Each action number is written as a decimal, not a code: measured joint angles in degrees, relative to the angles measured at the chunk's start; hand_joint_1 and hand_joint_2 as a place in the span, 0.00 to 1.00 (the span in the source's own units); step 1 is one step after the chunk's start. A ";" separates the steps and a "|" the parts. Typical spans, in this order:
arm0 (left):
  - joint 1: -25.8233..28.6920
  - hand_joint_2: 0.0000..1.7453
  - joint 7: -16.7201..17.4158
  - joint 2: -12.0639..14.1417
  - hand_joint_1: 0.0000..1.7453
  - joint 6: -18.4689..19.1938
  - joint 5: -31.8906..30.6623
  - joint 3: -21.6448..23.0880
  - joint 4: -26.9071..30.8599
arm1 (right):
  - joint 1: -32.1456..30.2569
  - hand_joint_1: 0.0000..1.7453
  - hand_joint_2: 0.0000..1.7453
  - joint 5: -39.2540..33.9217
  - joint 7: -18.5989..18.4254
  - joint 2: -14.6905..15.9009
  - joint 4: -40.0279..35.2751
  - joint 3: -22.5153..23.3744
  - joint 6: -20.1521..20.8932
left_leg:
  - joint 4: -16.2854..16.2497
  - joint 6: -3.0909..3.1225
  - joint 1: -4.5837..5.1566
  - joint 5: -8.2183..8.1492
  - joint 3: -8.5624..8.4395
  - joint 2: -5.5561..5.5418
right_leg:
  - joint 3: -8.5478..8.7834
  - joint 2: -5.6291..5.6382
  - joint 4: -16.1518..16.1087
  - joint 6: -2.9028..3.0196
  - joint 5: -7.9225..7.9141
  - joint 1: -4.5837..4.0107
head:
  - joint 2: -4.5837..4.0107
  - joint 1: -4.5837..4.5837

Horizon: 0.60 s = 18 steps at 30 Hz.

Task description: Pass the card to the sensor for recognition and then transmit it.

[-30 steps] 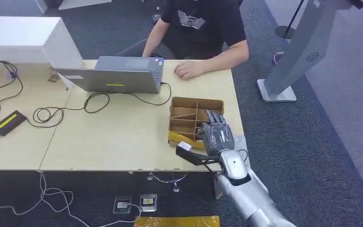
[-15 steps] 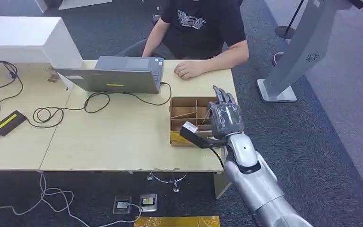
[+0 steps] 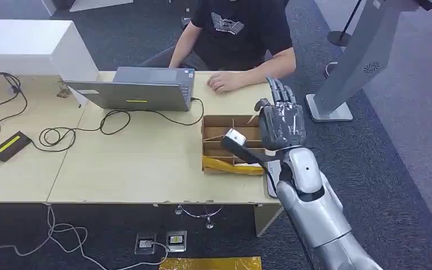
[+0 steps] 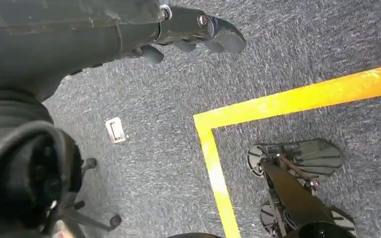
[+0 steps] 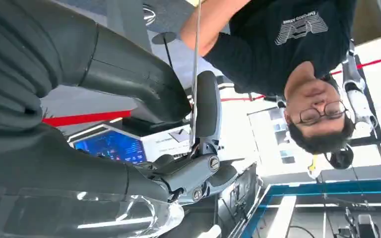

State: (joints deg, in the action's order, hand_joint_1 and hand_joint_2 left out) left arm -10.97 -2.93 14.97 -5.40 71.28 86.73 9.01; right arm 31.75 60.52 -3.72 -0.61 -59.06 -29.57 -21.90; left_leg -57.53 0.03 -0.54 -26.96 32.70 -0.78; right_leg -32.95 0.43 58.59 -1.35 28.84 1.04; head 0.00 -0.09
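- The right hand (image 3: 281,125) is raised above the right end of the cardboard box (image 3: 233,145), palm turned away from the head camera, fingers pointing toward the far side of the table (image 3: 118,163)
- In the right wrist view the card (image 5: 196,74) shows edge-on as a thin pale strip, pinched between the thick grey thumb (image 5: 129,79) and a darker finger (image 5: 206,111) of that hand
- In the head view the card itself is too thin and hidden behind the hand to make out
- The box sits on the near right part of the table; it is open on top, split into compartments by cardboard dividers, with a yellow strip along its near edge
- A person (image 3: 236,34) in a black T-shirt sits at the far side of the table, one hand resting flat on the tabletop just far of the box
- A grey laptop (image 3: 138,90) stands on the far middle of the table, left of the person's hand, with a black cable looping from it across the wood
- A small black device with a yellow-green label (image 3: 10,145) lies near the left edge of the table, well apart from the box
- The left hand (image 4: 198,32) hangs over grey carpet marked with yellow tape (image 4: 287,99); its dark fingers are extended and hold nothing
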 joint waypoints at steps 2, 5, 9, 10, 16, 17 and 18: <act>-0.01 0.00 0.00 0.00 0.00 0.00 -0.44 0.00 0.00 | 0.85 1.00 1.00 -0.13 0.53 -0.13 0.52 0.00 -1.16 | 0.00 0.00 0.00 0.00 0.00 0.00 | 0.01 0.00 0.01 0.00 0.00 0.00 | 0.00 0.00; -0.03 0.00 0.00 0.00 0.00 0.02 -0.77 0.00 0.00 | 2.87 1.00 1.00 -0.11 0.85 -0.74 2.60 0.00 -2.47 | 0.00 0.00 0.00 0.00 0.00 0.00 | 0.01 -0.01 0.01 0.00 0.00 0.00 | 0.00 0.00; -0.03 0.00 0.00 -0.04 0.00 0.04 -1.44 0.00 0.00 | 5.44 1.00 1.00 0.13 0.83 -1.68 5.75 -0.02 -3.08 | 0.00 0.00 0.00 0.00 0.02 -0.01 | 0.00 -0.01 0.03 0.00 0.00 0.00 | 0.00 0.02; -0.03 0.00 0.00 -0.04 0.00 0.06 -1.66 0.00 0.00 | 6.22 1.00 1.00 0.22 0.81 -2.01 6.45 -0.02 -3.13 | 0.00 0.00 0.00 0.00 0.02 -0.01 | 0.00 -0.01 0.03 0.00 0.00 0.00 | 0.00 0.00; -0.04 0.00 0.00 -0.11 0.00 0.09 -2.21 0.00 0.00 | 10.54 1.00 1.00 1.79 -0.55 -3.76 12.06 -0.04 -3.24 | 0.00 0.00 0.00 0.00 0.03 -0.01 | -0.01 -0.02 0.03 0.00 0.00 0.00 | 0.00 0.00; -0.04 0.00 0.00 -0.13 0.00 0.09 -2.25 0.00 0.00 | 10.98 1.00 1.00 1.95 -0.70 -3.94 12.61 -0.04 -3.19 | 0.00 0.00 0.00 0.00 0.03 -0.01 | -0.01 -0.02 0.03 0.00 0.00 0.00 | 0.00 0.02; -0.04 0.00 0.00 -0.15 0.00 0.09 -2.27 0.00 0.00 | 11.57 1.00 1.00 2.21 -0.92 -4.24 13.29 -0.04 -3.15 | 0.00 0.00 0.00 0.00 0.02 -0.01 | -0.01 -0.02 0.03 0.00 0.00 0.00 | 0.00 0.00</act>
State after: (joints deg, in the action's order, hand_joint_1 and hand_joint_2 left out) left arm -11.01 -2.93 14.82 -5.31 69.00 86.73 9.01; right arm 43.31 62.73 -4.63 -4.85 -45.77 -29.62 -25.05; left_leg -57.53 0.03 -0.55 -26.95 32.72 -0.79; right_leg -32.96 0.41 58.62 -1.35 28.84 1.04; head 0.00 -0.09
